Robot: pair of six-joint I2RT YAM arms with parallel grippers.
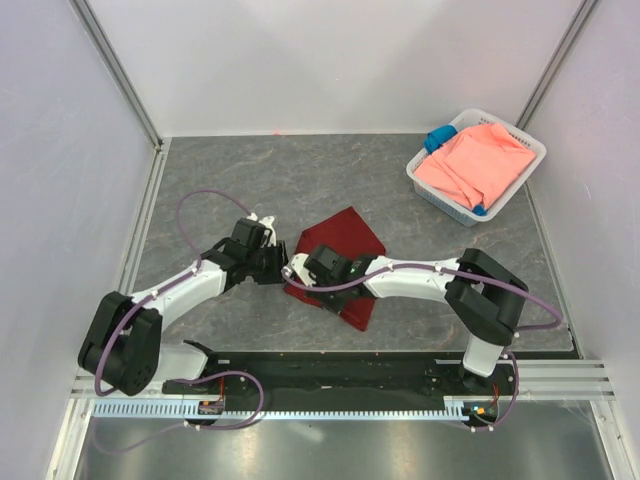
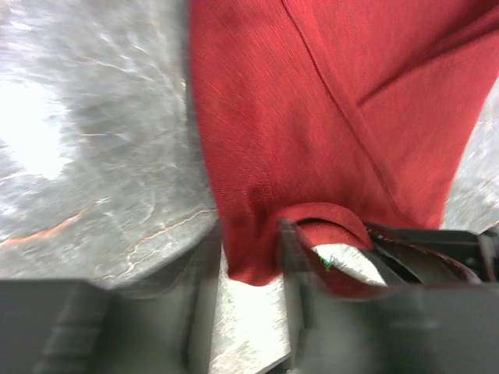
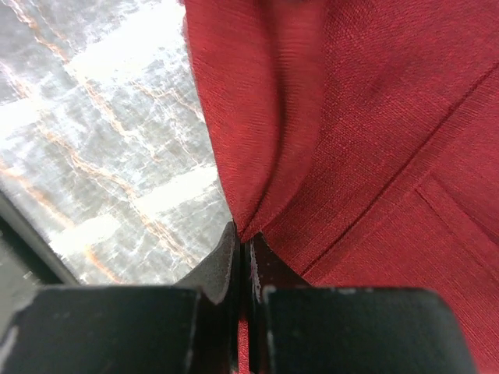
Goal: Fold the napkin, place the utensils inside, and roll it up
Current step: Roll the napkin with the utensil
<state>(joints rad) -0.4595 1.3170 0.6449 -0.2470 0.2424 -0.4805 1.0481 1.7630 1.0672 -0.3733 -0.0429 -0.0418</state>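
- Near the middle of the top view, the napkin (image 1: 345, 250) lay on the grey table (image 1: 250, 180), turned like a diamond with one corner toward the top of the frame.
- Bare table spread across the upper left and upper centre; white walls (image 1: 60, 150) closed the left, back and right sides, and a metal rail ran along the bottom edge.
- At the upper right a white basket (image 1: 425, 185) stood well apart from the napkin, holding a pink cloth (image 1: 475, 165) and a blue cloth (image 1: 438, 138).
- Both arms reached in from the bottom and met at the napkin's left edge, the left gripper (image 1: 280, 268) just beside the right gripper (image 1: 298, 272).
- In the left wrist view the left gripper (image 2: 249, 234) had its jaws parted, blurred, with the napkin's (image 2: 312, 117) lower corner hanging between them.
- In the right wrist view the right gripper (image 3: 242, 238) had its jaws pressed together on a pinched fold at the napkin's (image 3: 374, 156) left edge.
- That fold rose off the table in a small arch at the lower right of the left wrist view, pale table showing beneath it.
- The cloth was plain maroon with a fine weave; a stitched hem line and soft creases ran diagonally across it.
- To the left of the cloth in both wrist views lay open marbled table.
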